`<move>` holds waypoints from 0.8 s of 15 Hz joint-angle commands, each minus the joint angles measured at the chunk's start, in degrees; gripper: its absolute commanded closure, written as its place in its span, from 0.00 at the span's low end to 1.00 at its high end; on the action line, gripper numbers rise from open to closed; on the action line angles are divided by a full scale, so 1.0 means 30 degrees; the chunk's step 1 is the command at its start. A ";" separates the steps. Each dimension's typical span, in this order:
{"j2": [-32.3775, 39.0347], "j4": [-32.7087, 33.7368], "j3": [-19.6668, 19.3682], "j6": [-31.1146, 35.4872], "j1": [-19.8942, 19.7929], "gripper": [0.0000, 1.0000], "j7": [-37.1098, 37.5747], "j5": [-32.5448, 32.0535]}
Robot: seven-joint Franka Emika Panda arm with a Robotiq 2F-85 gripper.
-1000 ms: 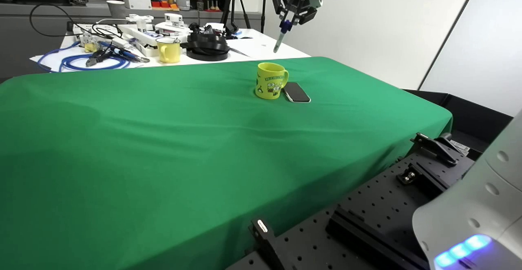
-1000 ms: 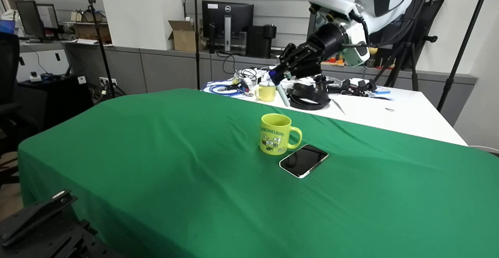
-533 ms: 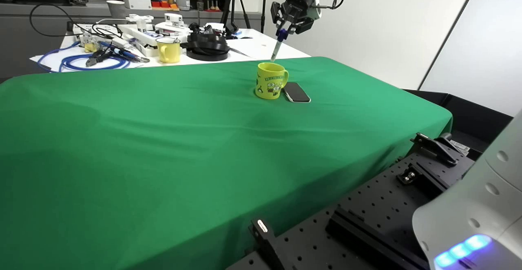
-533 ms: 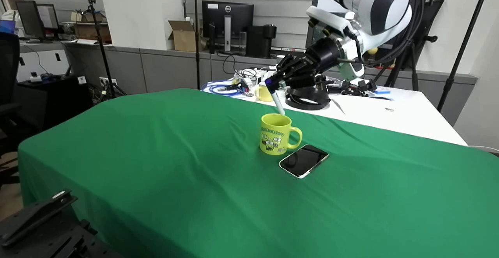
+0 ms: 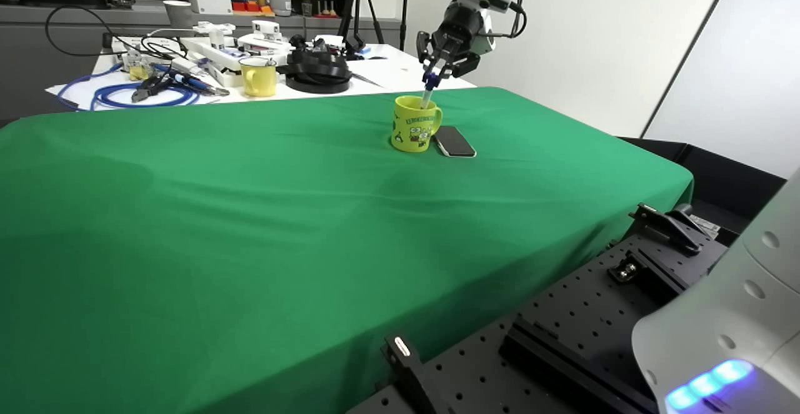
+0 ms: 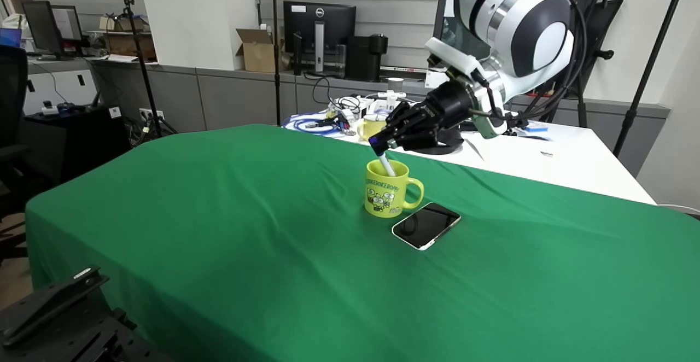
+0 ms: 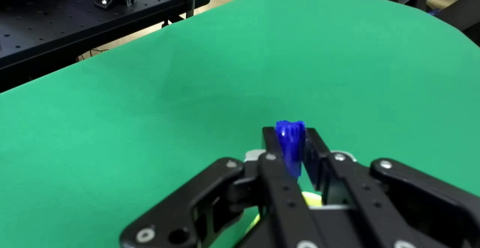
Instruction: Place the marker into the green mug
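The marker has a blue cap end and a white body, and it leans at a tilt in both exterior views (image 5: 426, 99) (image 6: 386, 165). Its lower end is inside the opening of the green mug, below the rim line. The green mug (image 5: 409, 127) stands upright on the green cloth and also shows in an exterior view (image 6: 383, 193). My gripper (image 5: 436, 75) is just above the mug, shut on the marker's blue cap (image 7: 291, 143). In the wrist view the cap sits between both fingertips (image 7: 291, 137); only slivers of the mug (image 7: 312, 198) show beneath the fingers.
A dark phone (image 6: 426, 225) lies flat on the cloth beside the mug's handle. A paler yellow cup (image 5: 259, 77), cables and a black coil (image 5: 317, 70) sit on the white table behind. A black perforated base plate (image 5: 562, 333) borders the cloth.
My gripper has moved down toward the mug with the marker in it. The marker's lower end has gone from above the mug to inside its opening. The mug and phone have not moved.
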 commanded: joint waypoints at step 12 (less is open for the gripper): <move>-0.1271 0.0813 0.0315 0.0331 0.0906 0.00 0.0437 -0.0189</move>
